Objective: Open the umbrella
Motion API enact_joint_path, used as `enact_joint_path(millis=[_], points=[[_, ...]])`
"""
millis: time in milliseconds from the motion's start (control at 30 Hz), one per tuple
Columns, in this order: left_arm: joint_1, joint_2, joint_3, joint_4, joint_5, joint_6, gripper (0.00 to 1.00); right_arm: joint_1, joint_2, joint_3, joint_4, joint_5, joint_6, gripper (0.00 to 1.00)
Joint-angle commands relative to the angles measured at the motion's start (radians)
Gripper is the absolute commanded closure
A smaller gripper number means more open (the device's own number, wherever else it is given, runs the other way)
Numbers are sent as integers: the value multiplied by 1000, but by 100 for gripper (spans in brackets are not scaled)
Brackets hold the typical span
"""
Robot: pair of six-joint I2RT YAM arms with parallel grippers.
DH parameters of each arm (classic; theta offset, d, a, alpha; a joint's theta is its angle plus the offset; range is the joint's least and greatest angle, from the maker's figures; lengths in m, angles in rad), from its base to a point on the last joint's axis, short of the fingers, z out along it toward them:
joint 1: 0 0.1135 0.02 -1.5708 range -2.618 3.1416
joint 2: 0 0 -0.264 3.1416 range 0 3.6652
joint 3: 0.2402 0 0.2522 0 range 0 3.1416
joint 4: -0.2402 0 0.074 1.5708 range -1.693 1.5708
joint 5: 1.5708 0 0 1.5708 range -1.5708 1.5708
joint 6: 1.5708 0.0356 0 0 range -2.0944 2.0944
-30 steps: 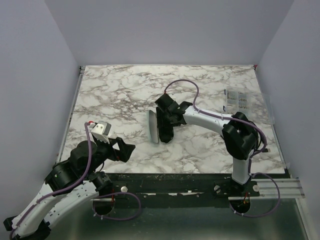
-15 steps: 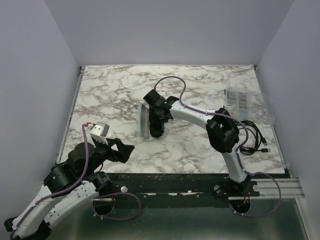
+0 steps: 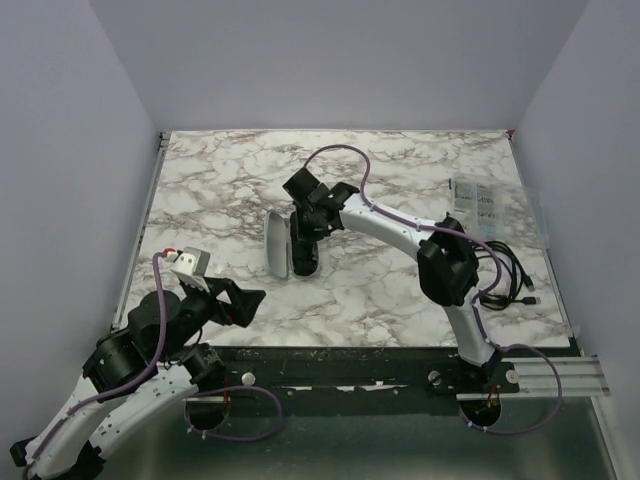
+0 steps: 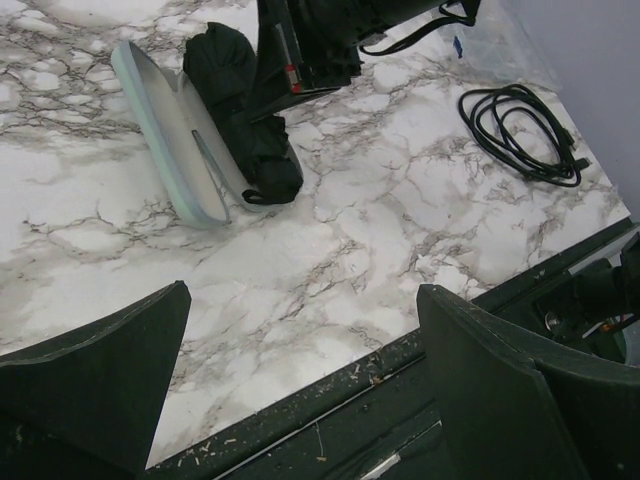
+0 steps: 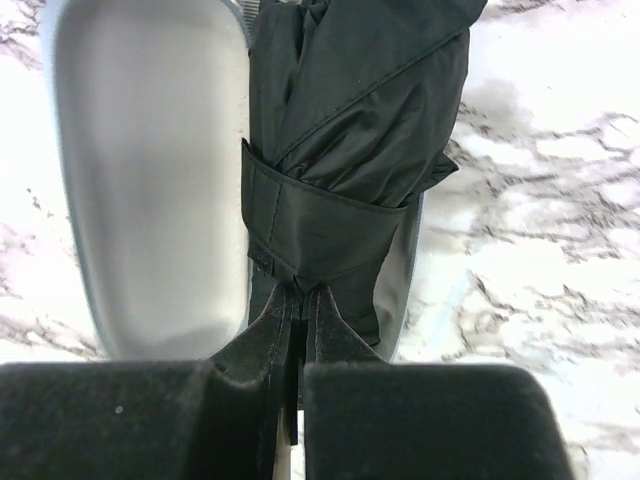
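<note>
Across the counter [image 3: 380, 290] our right tool [image 5: 298, 300], clamped on the strap [image 5: 320, 225] of the umbrella [image 5: 360, 120], has slid it and the case [image 5: 140, 150] left; still bound, we judge. Our left tool [image 4: 300, 340] hangs spread.

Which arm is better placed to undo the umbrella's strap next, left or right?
Right. The right end effector is pinched shut on the strap of the folded black fabric umbrella; the left end effector hangs open, far from it.
</note>
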Motion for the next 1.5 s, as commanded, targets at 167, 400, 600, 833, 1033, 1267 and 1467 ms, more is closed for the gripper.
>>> enact_joint_path(millis=[167, 400, 600, 833, 1033, 1267, 1467], points=[[6, -25, -9, -6, -8, 6, 1, 7, -401, -389, -23, 106, 89, 99], [9, 57, -15, 1, -59, 1, 1, 7, -625, -742, 70, 107, 123, 97], [11, 262, -27, 138, -143, 40, 2, 6, -794, -932, 144, 79, 155, 52], [132, 726, 90, 273, -26, 46, 11, 6, -931, -1000, 108, 70, 142, 4], [290, 1012, 165, 359, 112, 28, 27, 6, -1098, -1003, 51, 68, 151, 3], [319, 1298, 319, 330, 133, 21, 45, 6, -1226, -1019, 15, 50, 178, 3], [348, 1428, 381, 277, 90, -10, 49, 5, -1261, -993, -23, 61, 179, 3]])
